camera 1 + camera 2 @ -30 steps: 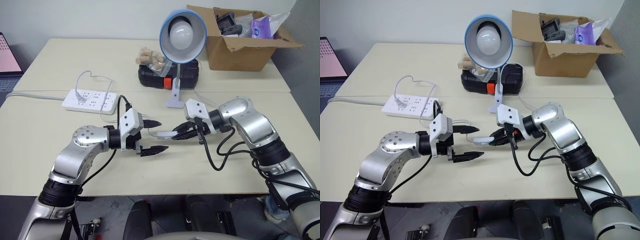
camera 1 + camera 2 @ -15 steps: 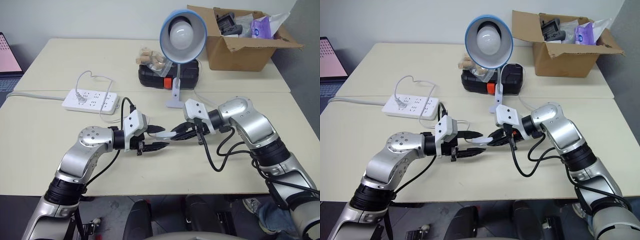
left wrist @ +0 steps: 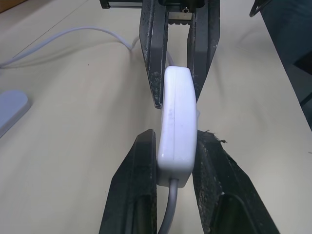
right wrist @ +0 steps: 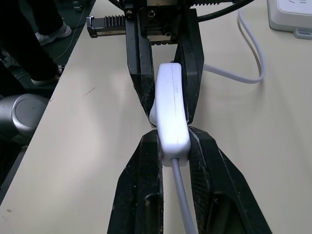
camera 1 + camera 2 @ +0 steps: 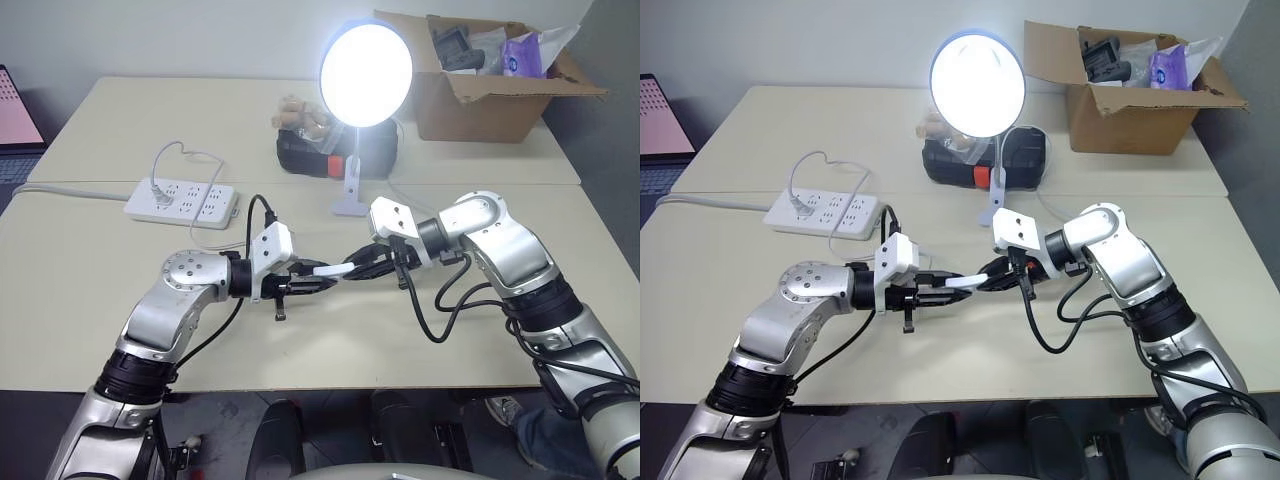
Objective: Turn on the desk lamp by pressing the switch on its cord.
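**A:** Where is the switch [image 5: 327, 270] at this moment?

**B:** It hangs just above the bench [image 5: 90, 250], in front of the desk lamp [image 5: 364, 75], and both claws have it. The left claw [image 5: 318, 285] is clamped shut on the end of the switch farther from the lamp, the right claw [image 5: 352, 270] is clamped shut on the end nearer it. The wrist views show each pair of black fingers squeezing the white body from both sides.

**A:** And the lamp?

**B:** The shade glows bright white, so I judge the press has taken. The cord [image 3: 171, 207] leaves the switch between the left claw's fingers.

**A:** What makes this step go well?

**B:** One claw braces, the other presses. The squeeze should sit square on the rocker, not on the casing's rounded ends, or the switch could slip out sideways. Once the light is on, a second squeeze might toggle it off, so a gentle release seems wise, one claw at a time.

**A:** How much room is there to pull away?

**B:** Plenty beside the switch: the bench is bare there. The near edge of the bench lies close behind both forearms. Beyond the switch stand the lamp's small base [image 5: 348, 206] and a black case [image 5: 330, 155], and the power strip [image 5: 181, 200] lies well off to the left of the lamp. The cardboard box [image 5: 480, 85] sits to the right of the lamp, far from the claws.
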{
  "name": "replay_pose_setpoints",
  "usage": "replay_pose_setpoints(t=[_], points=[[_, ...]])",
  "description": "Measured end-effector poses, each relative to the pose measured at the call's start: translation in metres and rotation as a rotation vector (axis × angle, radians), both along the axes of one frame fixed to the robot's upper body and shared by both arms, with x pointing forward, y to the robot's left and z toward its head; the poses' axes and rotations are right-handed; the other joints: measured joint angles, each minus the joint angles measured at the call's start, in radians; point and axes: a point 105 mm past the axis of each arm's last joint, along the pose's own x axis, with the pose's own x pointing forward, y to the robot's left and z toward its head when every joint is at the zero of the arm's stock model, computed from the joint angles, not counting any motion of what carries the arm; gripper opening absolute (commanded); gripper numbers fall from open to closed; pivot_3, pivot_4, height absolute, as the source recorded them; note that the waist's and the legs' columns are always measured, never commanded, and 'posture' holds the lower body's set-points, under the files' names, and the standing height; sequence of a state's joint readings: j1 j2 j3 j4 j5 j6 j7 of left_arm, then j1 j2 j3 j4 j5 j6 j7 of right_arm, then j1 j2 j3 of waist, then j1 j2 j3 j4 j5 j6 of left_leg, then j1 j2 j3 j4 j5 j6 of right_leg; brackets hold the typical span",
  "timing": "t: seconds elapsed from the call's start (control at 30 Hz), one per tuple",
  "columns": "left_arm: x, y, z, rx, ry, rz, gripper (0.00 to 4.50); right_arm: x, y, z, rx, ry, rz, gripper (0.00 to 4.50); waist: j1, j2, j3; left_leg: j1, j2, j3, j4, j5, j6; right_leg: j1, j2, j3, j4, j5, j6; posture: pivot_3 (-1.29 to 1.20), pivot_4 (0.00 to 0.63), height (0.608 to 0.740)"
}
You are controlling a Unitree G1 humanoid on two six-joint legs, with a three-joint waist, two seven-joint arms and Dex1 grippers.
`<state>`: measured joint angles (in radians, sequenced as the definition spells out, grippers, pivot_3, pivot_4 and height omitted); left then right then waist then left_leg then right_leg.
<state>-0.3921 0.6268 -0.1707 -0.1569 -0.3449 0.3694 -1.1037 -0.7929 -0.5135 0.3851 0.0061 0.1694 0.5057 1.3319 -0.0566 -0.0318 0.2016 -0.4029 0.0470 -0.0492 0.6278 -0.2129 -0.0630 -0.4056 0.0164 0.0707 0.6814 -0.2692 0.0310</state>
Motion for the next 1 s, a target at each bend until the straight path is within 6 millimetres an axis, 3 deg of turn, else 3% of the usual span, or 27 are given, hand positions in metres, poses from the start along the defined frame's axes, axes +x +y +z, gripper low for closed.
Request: replay_pose_setpoints(t=[0.2,0.23,0.33,0.37,0.43,0.6,0.83,1.0], points=[[0.002,-0.001,0.001,0.001,-0.032,-0.003,0.64,0.001,-0.001,0.001,0.000,-0.018,0.003,0.36,0.000,0.000,0.000,0.000,0.000,0.000,0.000,0.000,0.000,0.000,0.000,0.000,0.000,0.000,0.000,0.00,0.150,0.740],[0.002,-0.001,0.001,0.002,-0.043,-0.005,1.20,0.001,-0.001,0.002,0.000,-0.022,0.004,0.36,0.000,0.000,0.000,0.000,0.000,0.000,0.000,0.000,0.000,0.000,0.000,0.000,0.000,0.000,0.000,0.00,0.150,0.740],[0.006,-0.001,0.001,-0.003,-0.047,0.011,1.60,0.001,0.001,0.002,0.006,-0.027,0.005,0.36,0.000,0.000,0.000,0.000,0.000,0.000,0.000,0.000,0.000,0.000,0.000,0.000,0.000,0.000,0.000,0.00,0.150,0.740],[0.007,0.000,0.000,0.000,-0.057,0.015,1.99,0.000,0.002,0.002,0.010,-0.029,0.009,0.36,-0.001,0.000,0.000,0.000,0.000,0.000,0.000,0.000,0.000,0.000,0.000,0.000,0.000,0.000,0.000,0.00,0.150,0.740],[0.008,0.001,0.001,0.011,-0.083,0.015,2.21,0.000,0.003,0.002,0.010,-0.034,0.017,0.36,0.000,0.000,0.000,0.000,0.000,0.000,0.000,0.000,0.000,0.000,0.000,0.000,0.000,0.000,0.000,0.00,0.150,0.740],[0.007,0.014,0.003,0.048,-0.136,0.036,3.27,0.003,0.004,-0.008,-0.017,-0.042,0.031,0.36,-0.001,0.000,0.000,0.000,0.000,0.000,0.000,0.000,0.000,0.000,0.000,0.000,0.000,0.000,0.000,0.00,0.150,0.740],[-0.006,0.043,0.010,0.077,-0.161,0.121,3.33,0.029,0.003,-0.028,-0.035,-0.091,-0.029,0.36,-0.004,0.000,0.000,0.000,0.000,0.001,0.000,0.000,0.000,0.000,0.000,0.001,0.000,0.000,0.000,0.00,0.150,0.740],[-0.019,0.073,0.005,0.116,-0.125,0.241,3.33,0.053,0.015,-0.036,-0.022,-0.140,-0.095,0.36,-0.006,0.000,0.000,0.001,0.001,0.001,-0.001,0.000,0.000,-0.001,0.000,0.001,0.000,0.000,-0.001,0.00,0.150,0.740]])
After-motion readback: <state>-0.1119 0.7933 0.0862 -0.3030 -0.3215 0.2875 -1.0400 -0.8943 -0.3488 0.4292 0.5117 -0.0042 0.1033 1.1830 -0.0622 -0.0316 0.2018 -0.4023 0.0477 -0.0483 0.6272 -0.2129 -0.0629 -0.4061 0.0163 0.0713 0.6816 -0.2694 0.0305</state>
